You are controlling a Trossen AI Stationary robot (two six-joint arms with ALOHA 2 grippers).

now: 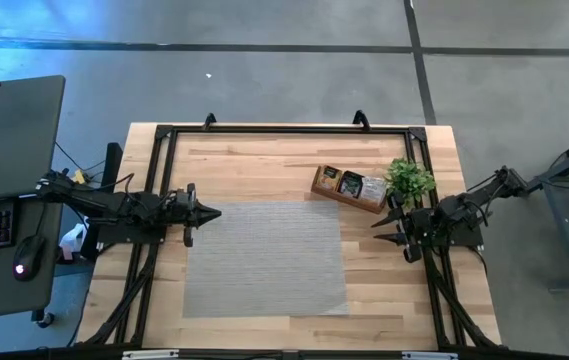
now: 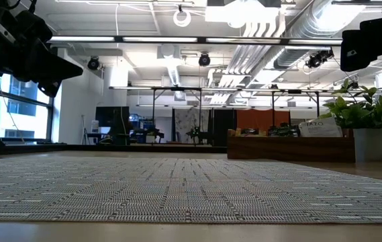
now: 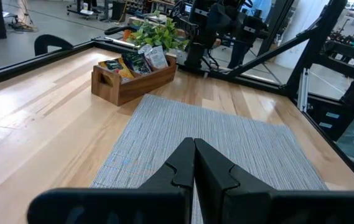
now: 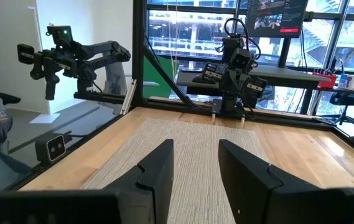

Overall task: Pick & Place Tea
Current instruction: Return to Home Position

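Several tea sachets (image 1: 352, 184), orange, black and white, stand on edge in the long brown wooden tray (image 1: 322, 187) at the far right of the table; they also show in the left wrist view (image 3: 133, 62). My left gripper (image 1: 216, 212) is shut and empty, above the left edge of the grey mat (image 1: 264, 258). My right gripper (image 1: 376, 232) is open and empty, past the mat's right edge, near a small green plant (image 1: 409, 180).
The grey woven mat covers the table's middle. A black frame (image 1: 284, 130) runs round the table's far edge and sides. The plant stands in a white pot (image 2: 370, 144) right of the tray. A desk with keyboard and mouse (image 1: 26, 255) stands left of the table.
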